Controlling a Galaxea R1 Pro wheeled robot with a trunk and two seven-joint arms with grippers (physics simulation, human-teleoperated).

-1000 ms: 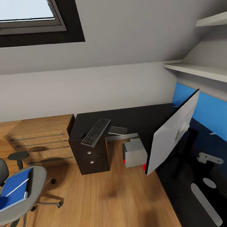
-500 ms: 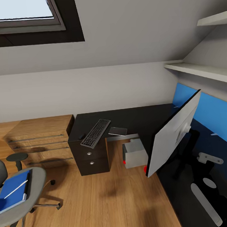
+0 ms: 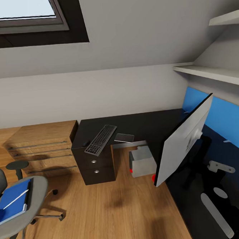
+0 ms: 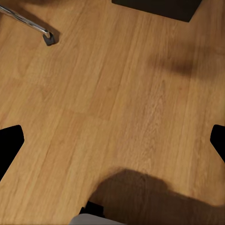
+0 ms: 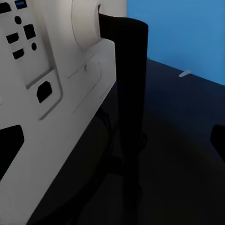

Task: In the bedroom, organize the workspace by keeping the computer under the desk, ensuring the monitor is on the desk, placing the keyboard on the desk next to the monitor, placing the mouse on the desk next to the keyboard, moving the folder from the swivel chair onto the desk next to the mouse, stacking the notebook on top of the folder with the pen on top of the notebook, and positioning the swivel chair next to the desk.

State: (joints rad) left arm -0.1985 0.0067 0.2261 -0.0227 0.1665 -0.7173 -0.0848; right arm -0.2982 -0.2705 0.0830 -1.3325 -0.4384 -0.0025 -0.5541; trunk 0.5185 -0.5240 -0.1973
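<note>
My right hand (image 5: 112,140) is spread wide, its tips dark at either border of the wrist view, holding nothing and facing the back of the monitor (image 3: 184,139). The monitor stands on the near wing of the tabletop (image 3: 197,196), by the blue back panel (image 3: 223,118), tilted, with its pale rear toward me. I judge it top-heavy and awkward: the broad shell would flex or slip, so the thin black stand (image 5: 129,93) is the stiff place to grip.

My left hand (image 4: 112,140) is also spread wide and empty, over bare wooden floor (image 4: 93,93).

On the swivel chair (image 3: 19,213), well apart from the tabletop, the folder (image 3: 12,201) lies flat on the seat with the pen (image 3: 16,198) across it. The folder looks thin and bendy; I would pinch it at an overhanging edge. The pen is light and may roll.

The computer (image 3: 141,162) sits on the floor under the tabletop, boxy and probably heavy.

Toward the far left corner, over the drawer unit, lie the keyboard (image 3: 100,139), stiff and slim, the mouse (image 3: 86,143) beside it, and the notebook (image 3: 123,137) at the inner edge.
</note>
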